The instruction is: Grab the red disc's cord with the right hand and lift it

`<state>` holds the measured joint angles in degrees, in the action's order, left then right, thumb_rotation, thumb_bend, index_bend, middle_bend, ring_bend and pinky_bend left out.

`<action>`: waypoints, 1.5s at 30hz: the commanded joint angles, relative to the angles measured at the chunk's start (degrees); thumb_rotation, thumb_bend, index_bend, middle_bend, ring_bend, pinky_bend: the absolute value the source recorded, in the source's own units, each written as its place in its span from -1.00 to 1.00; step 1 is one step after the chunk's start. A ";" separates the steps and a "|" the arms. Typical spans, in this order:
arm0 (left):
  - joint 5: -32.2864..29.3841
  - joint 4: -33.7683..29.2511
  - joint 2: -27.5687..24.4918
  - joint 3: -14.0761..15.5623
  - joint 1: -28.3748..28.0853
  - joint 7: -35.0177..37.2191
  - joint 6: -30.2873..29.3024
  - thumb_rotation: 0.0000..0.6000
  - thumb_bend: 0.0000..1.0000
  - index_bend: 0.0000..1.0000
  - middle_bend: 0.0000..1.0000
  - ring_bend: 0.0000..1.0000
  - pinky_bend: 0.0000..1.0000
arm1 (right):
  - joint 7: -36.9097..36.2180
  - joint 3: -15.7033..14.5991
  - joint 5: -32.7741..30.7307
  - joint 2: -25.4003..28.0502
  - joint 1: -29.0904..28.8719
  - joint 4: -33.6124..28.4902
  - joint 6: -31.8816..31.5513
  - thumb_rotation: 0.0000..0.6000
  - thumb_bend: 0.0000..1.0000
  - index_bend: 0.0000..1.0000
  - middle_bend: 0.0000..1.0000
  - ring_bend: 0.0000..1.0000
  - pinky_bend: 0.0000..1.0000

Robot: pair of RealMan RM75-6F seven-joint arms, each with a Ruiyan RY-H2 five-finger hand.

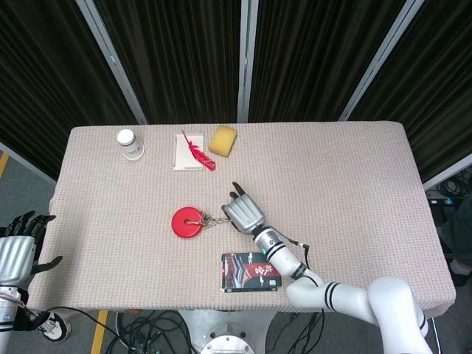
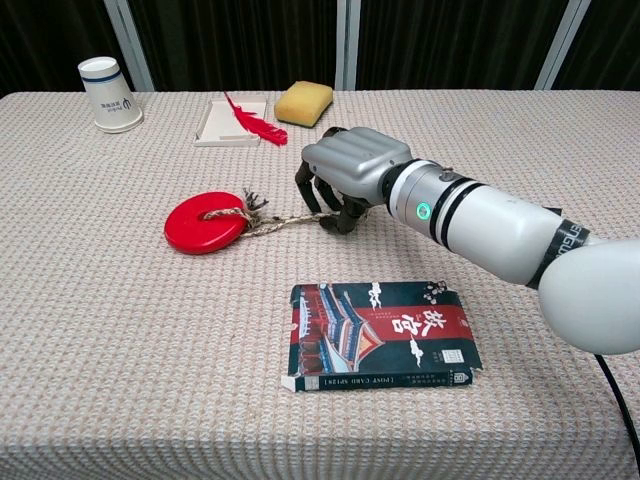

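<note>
The red disc (image 1: 188, 222) (image 2: 205, 223) lies flat on the cloth-covered table, left of centre. Its braided cord (image 1: 210, 219) (image 2: 275, 222) trails right along the cloth to my right hand (image 1: 243, 212) (image 2: 350, 170). That hand is palm down over the cord's far end, its fingers curled under and pinching the cord against the thumb; in the head view one finger still points forward. Disc and cord both rest on the table. My left hand (image 1: 16, 254) hangs off the table's left edge in the head view, fingers apart and holding nothing.
A printed booklet (image 1: 251, 271) (image 2: 380, 335) lies just in front of the right forearm. At the back stand a paper cup (image 1: 130, 144) (image 2: 110, 93), a white pad (image 1: 184, 156) (image 2: 220, 122) with a red feather (image 1: 198, 153) (image 2: 255, 125), and a yellow sponge (image 1: 223, 140) (image 2: 303, 103).
</note>
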<state>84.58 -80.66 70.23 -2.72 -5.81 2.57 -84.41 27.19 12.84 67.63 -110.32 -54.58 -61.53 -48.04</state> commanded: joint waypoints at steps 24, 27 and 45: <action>0.23 -0.09 -0.03 -0.14 -0.06 0.30 -0.10 1.00 -1.00 -0.59 -0.57 -0.79 -0.71 | -1.01 -0.68 1.55 1.14 1.35 -0.49 -2.81 1.00 -0.13 1.00 0.92 0.47 0.69; 0.25 -0.02 0.01 -0.09 0.00 0.28 -0.15 1.00 -1.00 -0.59 -0.57 -0.79 -0.71 | -1.08 -0.45 1.52 1.61 1.68 -1.16 -3.42 1.00 -0.10 1.00 0.93 0.51 0.72; 0.29 -0.35 -0.05 -0.07 -0.10 -0.30 0.01 1.00 -1.00 -0.59 -0.57 -0.79 -0.71 | -0.16 -1.15 0.18 12.51 7.76 -10.94 -8.70 1.00 -0.03 1.00 0.96 0.54 0.74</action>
<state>84.87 -81.02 70.18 -2.79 -5.92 2.27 -84.40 27.41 11.97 68.17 -99.61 -48.16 -71.25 -55.74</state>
